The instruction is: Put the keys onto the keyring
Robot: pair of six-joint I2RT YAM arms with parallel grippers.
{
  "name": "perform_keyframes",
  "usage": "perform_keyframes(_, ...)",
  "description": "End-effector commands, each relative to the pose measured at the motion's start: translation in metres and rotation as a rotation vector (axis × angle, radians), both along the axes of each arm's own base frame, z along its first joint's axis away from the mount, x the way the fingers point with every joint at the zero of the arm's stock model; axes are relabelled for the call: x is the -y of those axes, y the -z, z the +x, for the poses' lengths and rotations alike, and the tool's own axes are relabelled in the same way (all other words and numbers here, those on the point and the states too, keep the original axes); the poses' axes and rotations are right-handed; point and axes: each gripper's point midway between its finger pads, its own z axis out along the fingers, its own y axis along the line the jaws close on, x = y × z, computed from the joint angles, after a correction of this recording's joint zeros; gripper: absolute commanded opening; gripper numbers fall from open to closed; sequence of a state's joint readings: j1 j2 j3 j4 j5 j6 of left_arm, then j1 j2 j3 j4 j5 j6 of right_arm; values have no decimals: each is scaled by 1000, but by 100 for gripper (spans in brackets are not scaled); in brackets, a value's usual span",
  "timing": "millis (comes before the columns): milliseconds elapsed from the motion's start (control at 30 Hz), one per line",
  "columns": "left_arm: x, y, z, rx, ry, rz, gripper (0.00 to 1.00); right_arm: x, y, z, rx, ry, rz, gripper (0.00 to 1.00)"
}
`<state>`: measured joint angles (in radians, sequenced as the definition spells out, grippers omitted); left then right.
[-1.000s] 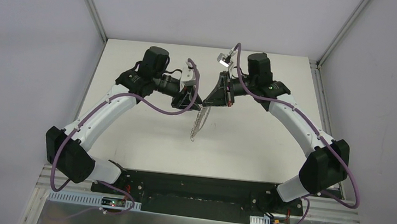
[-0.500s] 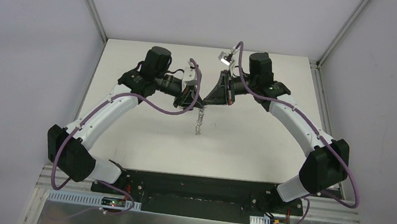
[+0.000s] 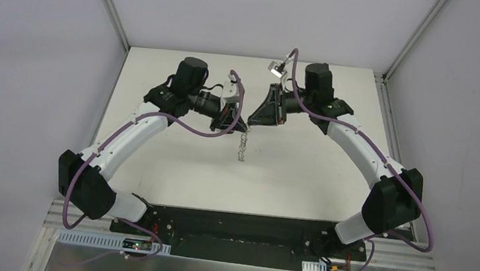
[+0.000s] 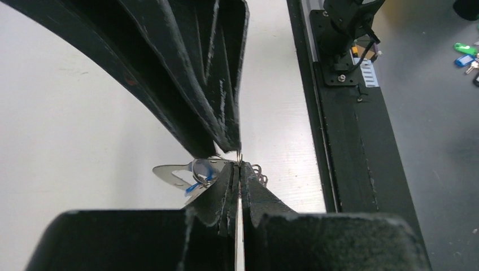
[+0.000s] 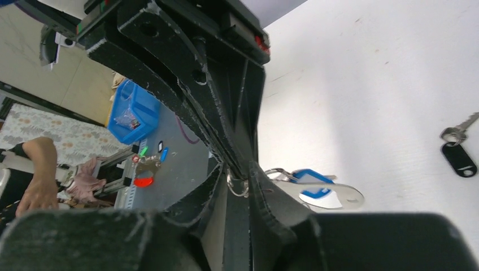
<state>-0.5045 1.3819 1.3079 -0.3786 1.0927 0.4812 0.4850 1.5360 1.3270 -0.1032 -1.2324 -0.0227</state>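
Observation:
My two grippers meet tip to tip above the middle of the table. The left gripper is shut on the edge of the silvery keyring. The keyring's metal clips dangle below the grippers. The blue-tagged key hangs against the keyring. The right gripper is opening at that key's small wire ring, right at the left fingertips. The black-headed key lies on the table off to the side, seen only in the right wrist view.
The white table is walled at the back and on both sides. A black base rail runs along its near edge. Loose coloured key tags lie beyond the table.
The dangling clips swung from slanting left to hanging straight down. The right wrist shifted slightly right. The left gripper closed and the right gripper began to open.

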Motion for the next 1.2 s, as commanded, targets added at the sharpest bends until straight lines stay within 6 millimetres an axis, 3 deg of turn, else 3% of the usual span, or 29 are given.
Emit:
perform_keyframes(0, 3, -17, -18, -41, 47, -69, 0, 14, -23, 5, 110, 61, 42, 29)
perform_keyframes(133, 7, -27, -18, -106, 34, -144, 0, 23, -20, 3, 180, 84, 12, 40)
perform_keyframes(367, 12, -45, -8, -216, -12, -275, 0, 33, -13, -13, 265, 56, -19, 42)
perform_keyframes(600, 15, -47, -6, -285, -33, -315, 0, 34, -6, -15, 310, 71, -55, 42)
perform_keyframes(1167, 14, -35, -6, -320, -57, -302, 0, 23, -7, -19, 312, 45, -55, 12)
